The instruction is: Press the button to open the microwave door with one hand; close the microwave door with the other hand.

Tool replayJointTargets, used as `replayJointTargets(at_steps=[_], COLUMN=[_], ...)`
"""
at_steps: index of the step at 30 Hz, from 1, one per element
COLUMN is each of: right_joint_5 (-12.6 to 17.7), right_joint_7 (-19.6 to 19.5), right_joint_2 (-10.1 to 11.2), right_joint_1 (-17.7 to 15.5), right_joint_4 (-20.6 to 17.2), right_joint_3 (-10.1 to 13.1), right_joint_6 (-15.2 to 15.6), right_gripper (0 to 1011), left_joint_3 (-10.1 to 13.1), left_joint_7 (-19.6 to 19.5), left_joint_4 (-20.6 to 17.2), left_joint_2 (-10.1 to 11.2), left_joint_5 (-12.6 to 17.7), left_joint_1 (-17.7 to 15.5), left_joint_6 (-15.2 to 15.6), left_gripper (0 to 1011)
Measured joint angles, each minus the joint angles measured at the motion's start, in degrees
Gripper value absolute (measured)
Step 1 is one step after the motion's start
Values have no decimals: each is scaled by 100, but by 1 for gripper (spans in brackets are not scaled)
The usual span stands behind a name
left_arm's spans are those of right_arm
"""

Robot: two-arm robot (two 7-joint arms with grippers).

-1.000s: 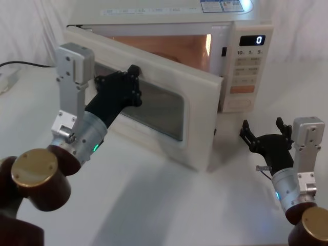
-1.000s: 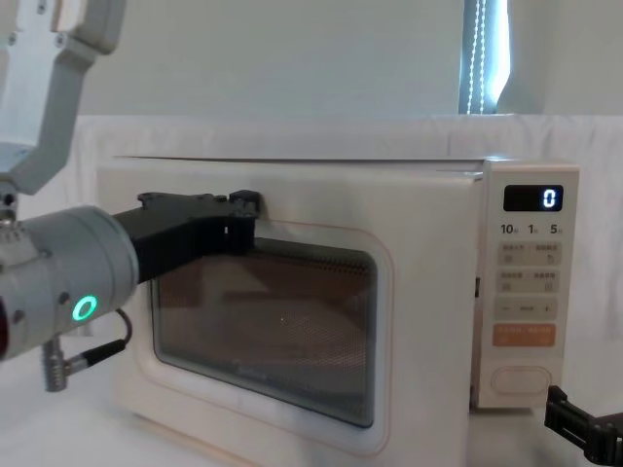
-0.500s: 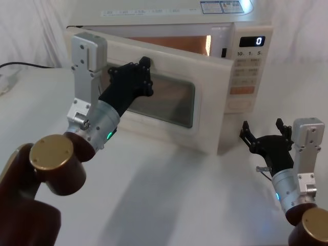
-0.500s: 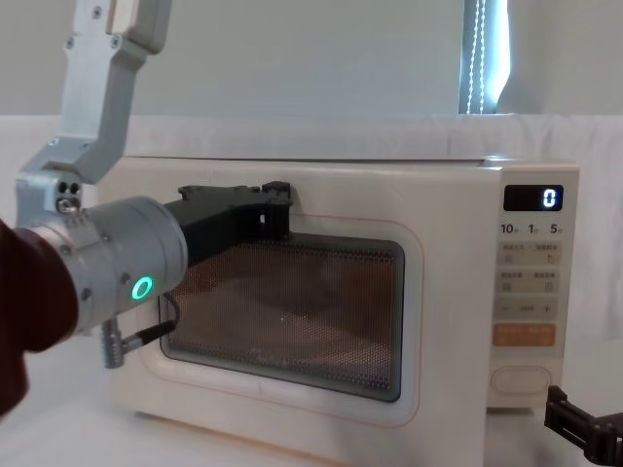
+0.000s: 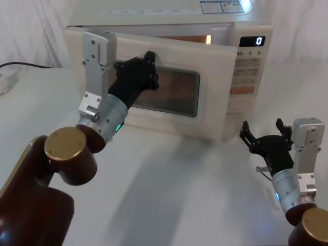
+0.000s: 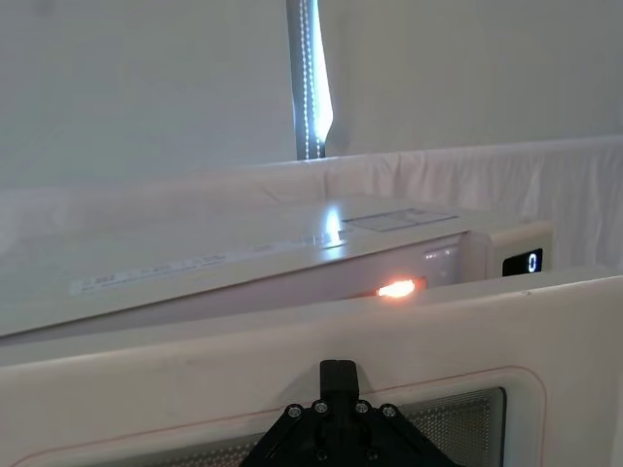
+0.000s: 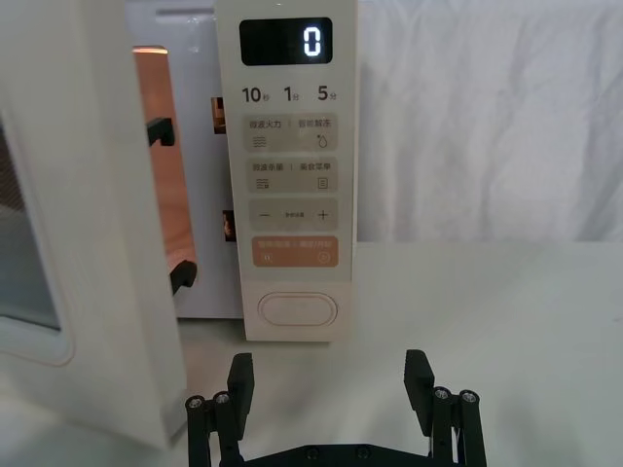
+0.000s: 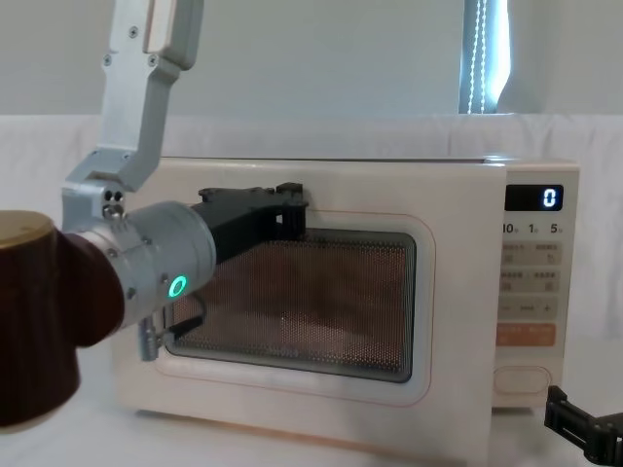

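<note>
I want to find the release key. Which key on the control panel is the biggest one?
The button: the cream oval at the bottom of the panel, below the orange rectangular key. The beige keys above are smaller.

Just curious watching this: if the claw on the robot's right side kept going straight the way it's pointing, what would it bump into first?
Probably the button. The right claw, open, points at the microwave's control panel, with the oval key straight ahead across bare table. The door's edge stands off to one side, though depth is hard to judge.

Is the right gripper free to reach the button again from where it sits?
Probably yes. The right gripper sits open on the table, facing the button with nothing between them. The door, not yet shut and pushed by the left gripper, stands to one side of that path.
</note>
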Motion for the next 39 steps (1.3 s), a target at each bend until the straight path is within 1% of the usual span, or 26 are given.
replayJointTargets(at_steps=[17,39], right_joint_5=[0,0], right_joint_7=[0,0], right_joint_2=[0,0], right_joint_1=[0,0], right_joint_4=[0,0], right_joint_3=[0,0], right_joint_6=[0,0], right_gripper=[1002,1002], left_joint_3=[10,-18], left_joint_7=[-13,57], left_joint_4=[398,605], left_joint_2=[-181,-259], left_joint_5=[17,136], left_joint_1=[-328,-469], left_joint_6=[-59,-100], left_gripper=[0,0])
